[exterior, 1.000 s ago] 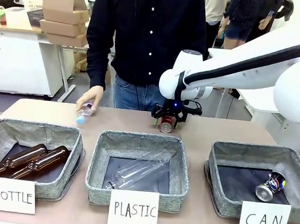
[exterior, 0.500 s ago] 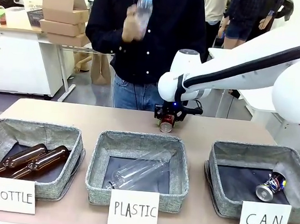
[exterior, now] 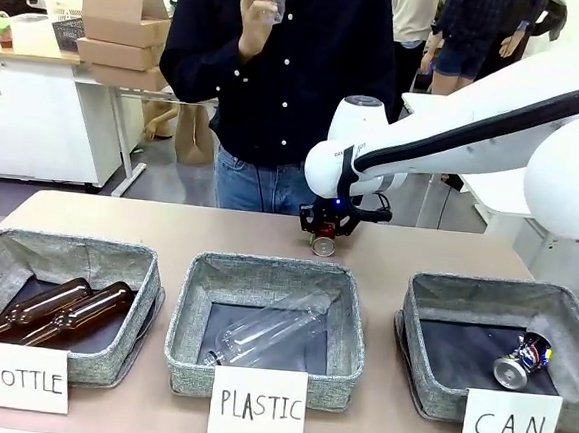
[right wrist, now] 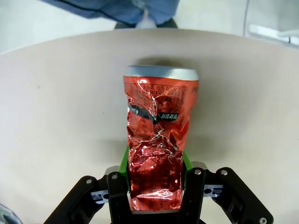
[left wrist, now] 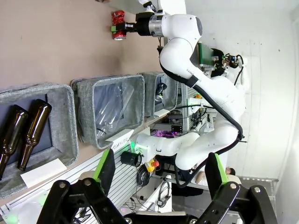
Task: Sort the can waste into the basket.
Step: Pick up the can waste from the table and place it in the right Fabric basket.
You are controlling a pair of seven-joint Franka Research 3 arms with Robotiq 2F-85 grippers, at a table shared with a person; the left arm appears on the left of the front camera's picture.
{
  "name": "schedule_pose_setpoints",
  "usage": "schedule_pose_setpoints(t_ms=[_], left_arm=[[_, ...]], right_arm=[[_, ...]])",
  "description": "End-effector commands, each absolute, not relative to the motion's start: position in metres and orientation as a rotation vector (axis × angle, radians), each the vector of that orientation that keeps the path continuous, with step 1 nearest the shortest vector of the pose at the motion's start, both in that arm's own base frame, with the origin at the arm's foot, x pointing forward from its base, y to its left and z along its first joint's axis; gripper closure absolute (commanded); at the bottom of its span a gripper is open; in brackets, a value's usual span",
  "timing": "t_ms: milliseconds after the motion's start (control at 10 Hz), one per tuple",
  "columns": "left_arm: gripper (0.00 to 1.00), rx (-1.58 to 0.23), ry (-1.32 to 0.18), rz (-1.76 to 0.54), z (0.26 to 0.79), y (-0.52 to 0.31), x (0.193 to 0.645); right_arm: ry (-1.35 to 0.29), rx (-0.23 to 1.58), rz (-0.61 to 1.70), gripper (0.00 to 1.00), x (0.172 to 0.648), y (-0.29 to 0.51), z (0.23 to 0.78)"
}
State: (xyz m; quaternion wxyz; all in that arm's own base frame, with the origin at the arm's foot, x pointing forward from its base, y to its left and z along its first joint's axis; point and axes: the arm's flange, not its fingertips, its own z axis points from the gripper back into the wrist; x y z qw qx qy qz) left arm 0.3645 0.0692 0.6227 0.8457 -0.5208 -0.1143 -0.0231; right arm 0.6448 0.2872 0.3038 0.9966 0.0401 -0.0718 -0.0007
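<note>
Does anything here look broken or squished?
Yes. The red can is crumpled and dented where the right gripper is shut on it, at the far side of the table. The silvery can lying in the CAN basket is crushed too. Nothing looks spilled.

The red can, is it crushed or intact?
Crushed: the red can is creased and pinched narrow where the right gripper clamps it.

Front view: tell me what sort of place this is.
Probably a robotics lab or workshop set up for a waste-sorting trial: labelled fabric baskets, such as the CAN basket, stand on the table, cardboard boxes are stacked on a bench behind, and a person stands opposite.
</note>
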Motion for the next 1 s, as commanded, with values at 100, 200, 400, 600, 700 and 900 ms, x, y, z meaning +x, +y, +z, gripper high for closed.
schedule_pose_setpoints(t_ms=[100,200,400,600,700,900], left_arm=[[0.0,-1.095,-0.232,-0.047,0.625,0.069,0.362],[0.0,-1.095,-0.232,-0.047,0.625,0.069,0.362],[0.0,-1.095,-0.232,-0.047,0.625,0.069,0.362],[0.0,-1.095,-0.232,-0.047,0.625,0.069,0.362],[0.0,-1.095,-0.232,-0.047,0.625,0.069,0.362],[0.0,-1.095,-0.232,-0.047,0.625,0.069,0.362]], right_arm=[[-0.156,0.091,-0.028,1.0,0.639,0.277,0.306],[-0.141,0.159,0.023,1.0,0.629,0.266,0.328],[-0.098,0.184,0.189,1.0,0.568,0.229,0.404],[-0.057,0.191,0.313,1.0,0.481,0.184,0.466],[-0.025,0.241,0.389,1.0,0.441,0.153,0.485],[0.023,0.312,0.516,1.0,0.386,0.101,0.497]])
